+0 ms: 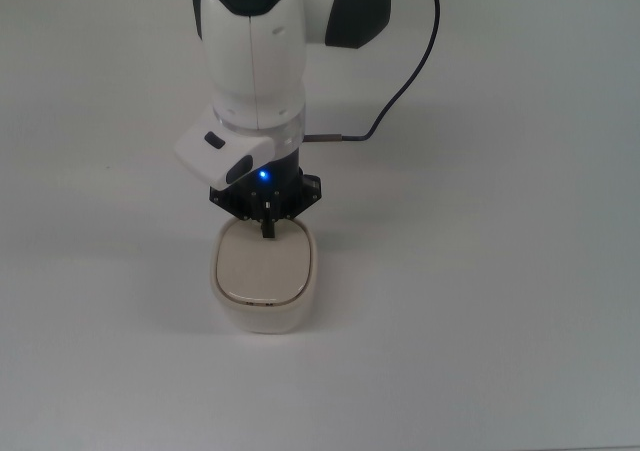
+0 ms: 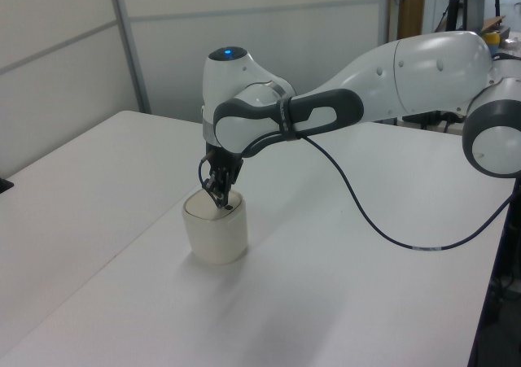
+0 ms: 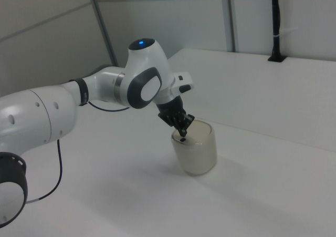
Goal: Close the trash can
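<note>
Tool (image 1: 267, 227) tip rests at the rear edge of the lid (image 1: 264, 269), fingers drawn together just above the small black knob as far as can be judged. The trash can (image 2: 215, 235) stands on the white tabletop (image 1: 480, 301), lid lying flat and flush with the rim. Risks: extra downward push could tip or slide the light can; the trailing cable (image 1: 405, 81) might snag on retreat.
</note>
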